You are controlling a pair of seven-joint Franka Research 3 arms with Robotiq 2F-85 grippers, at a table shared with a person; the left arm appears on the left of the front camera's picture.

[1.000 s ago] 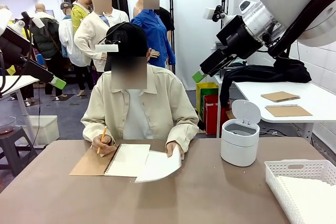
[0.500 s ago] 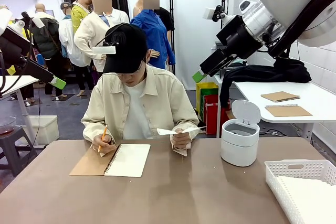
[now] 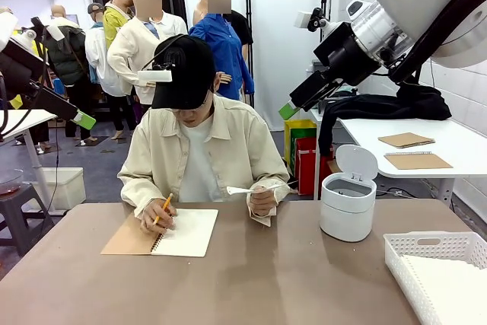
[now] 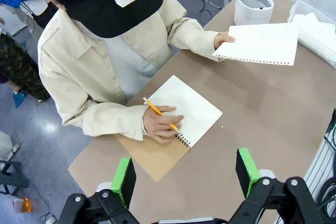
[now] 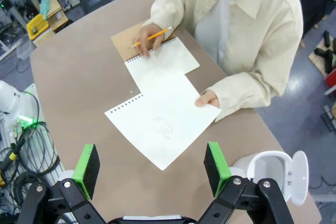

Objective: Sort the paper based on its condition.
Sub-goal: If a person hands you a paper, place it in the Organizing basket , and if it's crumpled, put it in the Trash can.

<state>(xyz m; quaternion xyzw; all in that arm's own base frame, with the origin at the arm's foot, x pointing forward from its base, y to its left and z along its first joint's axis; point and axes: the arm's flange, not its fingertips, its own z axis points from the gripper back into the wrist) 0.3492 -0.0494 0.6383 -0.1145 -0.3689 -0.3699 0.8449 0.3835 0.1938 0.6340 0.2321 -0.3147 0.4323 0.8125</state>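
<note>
A person at the far side holds one loose sheet of paper [image 3: 255, 189] flat above the table in one hand; it is seen edge-on from the front. The same sheet [image 4: 261, 43] has a punched edge, and a faint drawing shows on it [image 5: 160, 123]. The person's other hand writes with a pencil in an open spiral notebook [image 3: 185, 231]. My left gripper [image 3: 84, 121] hangs high at the far left, open [image 4: 186, 174], with nothing between its fingers. My right gripper [image 3: 288, 110] is raised at the upper right, open [image 5: 151, 162] and empty, above the sheet.
A white lidded bin [image 3: 348, 203] stands open at the table's right. A white lattice basket [image 3: 415, 247] at the near right corner holds off-white sheets [image 3: 449, 283]. Bare brown tabletop [image 3: 251, 287] lies in front of the notebook.
The person lifted the loose sheet off the table and now holds it level in the air. The pencil hand moved onto the notebook page. Neither arm has moved.
</note>
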